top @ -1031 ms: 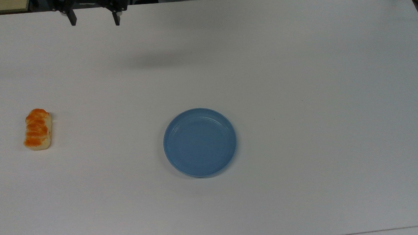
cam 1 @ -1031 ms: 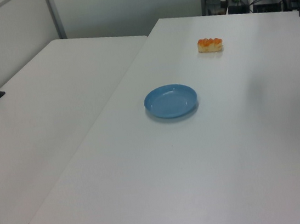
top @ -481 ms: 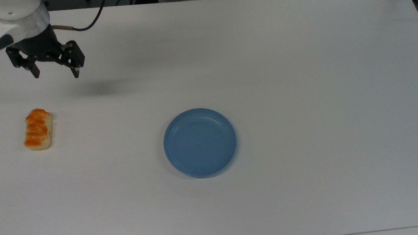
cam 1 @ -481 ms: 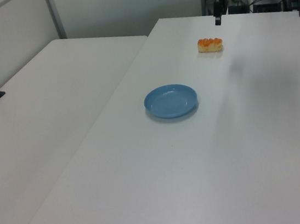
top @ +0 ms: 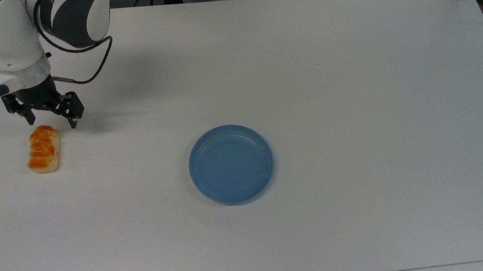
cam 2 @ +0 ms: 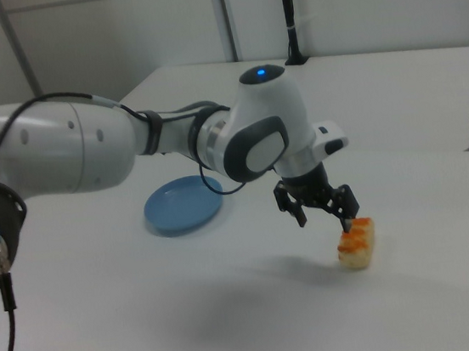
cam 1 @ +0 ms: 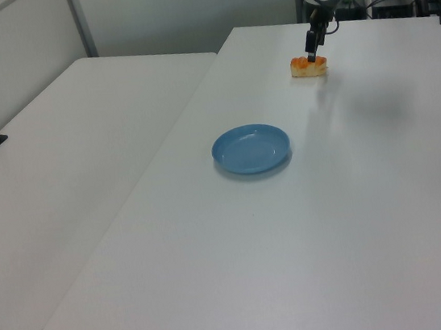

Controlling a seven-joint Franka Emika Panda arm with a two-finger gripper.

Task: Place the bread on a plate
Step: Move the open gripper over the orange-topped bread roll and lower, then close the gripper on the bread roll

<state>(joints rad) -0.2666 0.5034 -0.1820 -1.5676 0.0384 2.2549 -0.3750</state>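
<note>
Gripper (top: 52, 120): jaws wide, empty, above bread (top: 44, 149) far end; bun's long axis runs toward top view's bottom; plate (top: 231, 164) well apart

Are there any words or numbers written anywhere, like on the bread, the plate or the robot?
None: no readable text in any view.
The bread: no label.
The plate: plain blue, only faint rings.
The robot arm and its end effector: no letters or numbers, just a small blue light on top of the arm.
The table: bare white.
</note>
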